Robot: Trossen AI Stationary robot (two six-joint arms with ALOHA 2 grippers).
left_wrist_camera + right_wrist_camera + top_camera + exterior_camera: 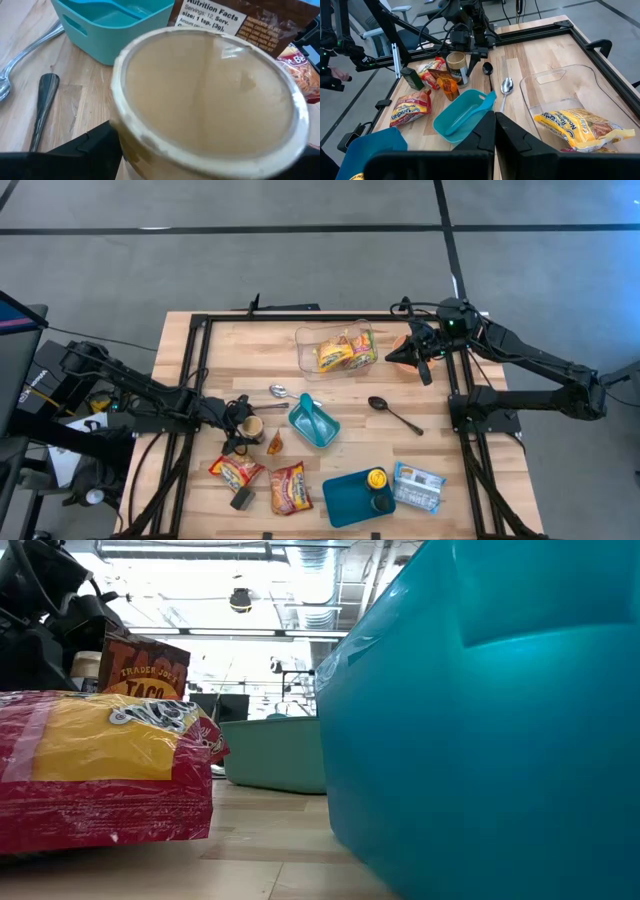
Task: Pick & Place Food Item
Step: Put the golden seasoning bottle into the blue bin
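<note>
The left gripper [240, 428] fingers stand wide around the jar [252, 427]; right fingers closed.

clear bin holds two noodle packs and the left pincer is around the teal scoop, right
Not quite. The clear bin does hold noodle packs, but the left pincer is around the jar, not the teal scoop. The high view and left wrist view show it.

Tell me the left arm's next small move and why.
Probably lift the jar. The left gripper is closed around the jar, which fills its wrist view, upright on the table and already gripped. The right gripper waits shut beside the clear bin.
</note>
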